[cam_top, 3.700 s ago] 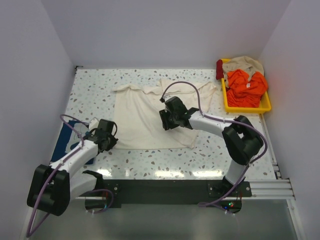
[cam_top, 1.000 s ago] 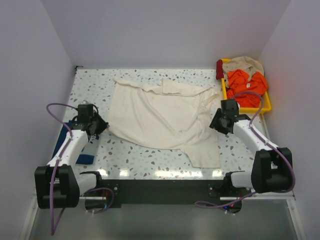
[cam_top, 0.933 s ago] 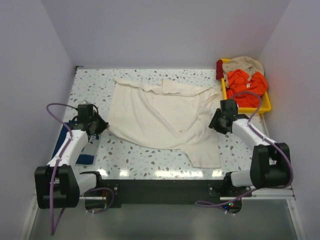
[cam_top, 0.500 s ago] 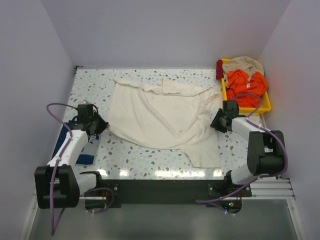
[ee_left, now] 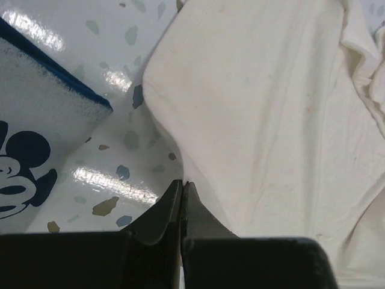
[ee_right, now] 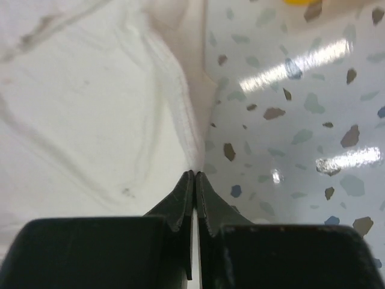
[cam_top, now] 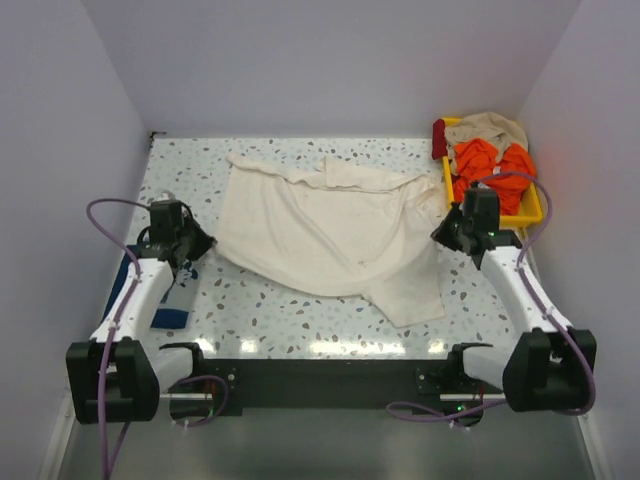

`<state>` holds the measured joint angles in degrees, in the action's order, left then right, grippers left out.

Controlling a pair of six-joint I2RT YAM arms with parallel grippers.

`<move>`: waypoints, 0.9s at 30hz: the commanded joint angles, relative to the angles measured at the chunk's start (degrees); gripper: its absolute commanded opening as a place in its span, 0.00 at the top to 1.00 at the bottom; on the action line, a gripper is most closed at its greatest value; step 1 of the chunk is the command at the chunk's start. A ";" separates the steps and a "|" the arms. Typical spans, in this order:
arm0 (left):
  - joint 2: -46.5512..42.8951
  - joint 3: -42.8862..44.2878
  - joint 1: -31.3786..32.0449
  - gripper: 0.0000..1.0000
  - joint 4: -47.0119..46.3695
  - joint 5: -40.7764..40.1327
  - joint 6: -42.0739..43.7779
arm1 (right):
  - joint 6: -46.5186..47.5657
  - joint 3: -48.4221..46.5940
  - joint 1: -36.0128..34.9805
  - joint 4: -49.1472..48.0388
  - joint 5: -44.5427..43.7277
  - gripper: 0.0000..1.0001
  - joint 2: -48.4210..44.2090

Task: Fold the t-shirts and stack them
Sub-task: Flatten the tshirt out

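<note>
The cream t-shirt [cam_top: 320,225] lies spread and wrinkled across the middle of the table. My left gripper [cam_top: 197,243] is shut on its left edge; in the left wrist view the jaws [ee_left: 181,182] pinch the cream cloth [ee_left: 271,120]. My right gripper [cam_top: 447,228] is shut on its right edge; in the right wrist view the jaws [ee_right: 195,173] pinch the hem of the cream cloth [ee_right: 90,108]. The navy t-shirt [cam_top: 160,318] lies folded at the left under my left arm. Its white cartoon print [ee_left: 24,150] shows in the left wrist view.
A yellow tray [cam_top: 495,219] stands at the far right and holds orange cloth [cam_top: 490,165] and beige cloth [cam_top: 490,128]. A dark red item [cam_top: 438,138] hangs at its far left corner. Walls close the table on three sides.
My right gripper has moved farther back and to the right with the shirt's edge, dragging the near right flap with it. My left gripper has shifted slightly back, still holding the left edge.
</note>
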<state>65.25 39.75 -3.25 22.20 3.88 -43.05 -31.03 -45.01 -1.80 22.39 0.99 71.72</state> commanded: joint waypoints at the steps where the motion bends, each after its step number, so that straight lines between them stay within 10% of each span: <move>1: -4.43 7.52 -0.45 1.00 -0.58 0.51 2.00 | -0.09 -9.90 0.05 7.21 1.55 1.00 -7.20; 20: -2.07 62.36 -1.41 1.00 14.45 -0.63 3.67 | -1.32 -64.02 0.22 27.53 -0.82 1.00 -9.94; 27: 6.80 73.98 -1.41 1.00 13.76 -2.29 4.29 | -2.02 -68.81 0.22 21.76 0.50 1.00 -4.32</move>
<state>68.03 111.07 -4.12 36.10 3.11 -40.71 -32.56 -113.45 -1.80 47.75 1.04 63.48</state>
